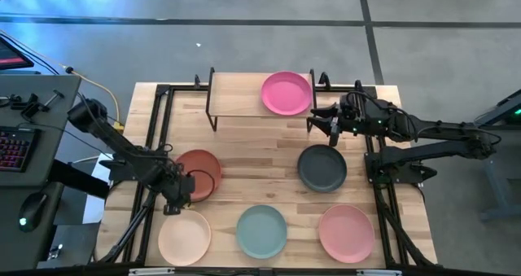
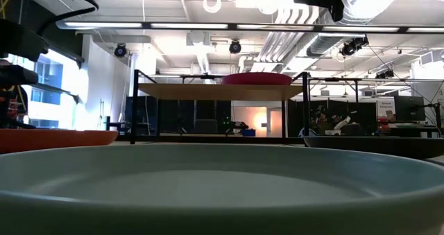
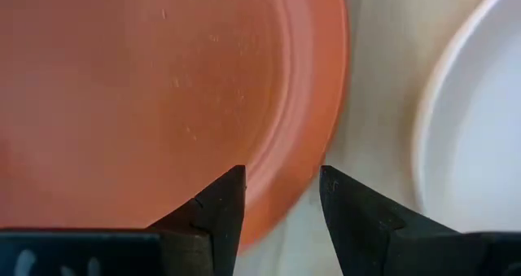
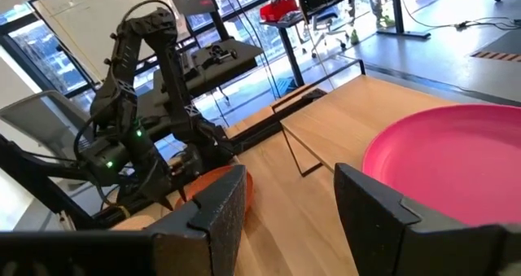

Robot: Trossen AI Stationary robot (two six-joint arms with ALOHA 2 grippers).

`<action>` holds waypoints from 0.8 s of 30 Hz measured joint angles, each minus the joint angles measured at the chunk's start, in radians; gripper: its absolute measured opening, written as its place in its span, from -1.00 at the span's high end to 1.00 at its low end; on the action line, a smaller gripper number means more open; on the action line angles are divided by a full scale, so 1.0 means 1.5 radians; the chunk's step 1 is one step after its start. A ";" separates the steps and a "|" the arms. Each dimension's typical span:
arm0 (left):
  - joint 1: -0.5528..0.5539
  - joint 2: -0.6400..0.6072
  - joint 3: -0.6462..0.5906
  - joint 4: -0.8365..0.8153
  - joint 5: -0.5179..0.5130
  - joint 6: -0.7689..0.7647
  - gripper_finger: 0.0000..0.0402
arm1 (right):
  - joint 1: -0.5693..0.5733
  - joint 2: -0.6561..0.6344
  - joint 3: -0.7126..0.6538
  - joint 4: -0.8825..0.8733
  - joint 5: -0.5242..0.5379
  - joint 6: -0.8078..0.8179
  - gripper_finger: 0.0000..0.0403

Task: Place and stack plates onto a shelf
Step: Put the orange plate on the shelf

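Straddling the orange plate (image 3: 163, 89)'s rim, left gripper (image 3: 281, 196) is open, well in front of the shelf (image 1: 236, 94). Pink plate (image 1: 286, 93) sits on shelf's right end; right gripper (image 4: 285, 199) open just beside it. No readable writing.

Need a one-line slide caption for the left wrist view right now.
Left gripper, fingers open, straddling the rim of the round terracotta orange plate, with the cream peach plate alongside on the wood tabletop.
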 joint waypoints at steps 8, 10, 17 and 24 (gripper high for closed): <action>-0.005 0.049 0.000 0.005 -0.017 0.095 0.27 | 0.000 0.000 0.000 -0.008 0.000 0.007 0.16; -0.010 0.065 0.000 0.006 -0.015 0.125 0.27 | 0.000 0.000 0.000 -0.008 0.000 0.007 0.16; -0.011 0.103 0.000 0.023 -0.016 0.141 0.27 | 0.000 0.000 0.000 -0.012 0.000 0.012 0.16; -0.011 0.087 0.001 0.026 -0.020 0.142 0.49 | 0.000 0.000 0.000 -0.012 0.000 0.013 0.16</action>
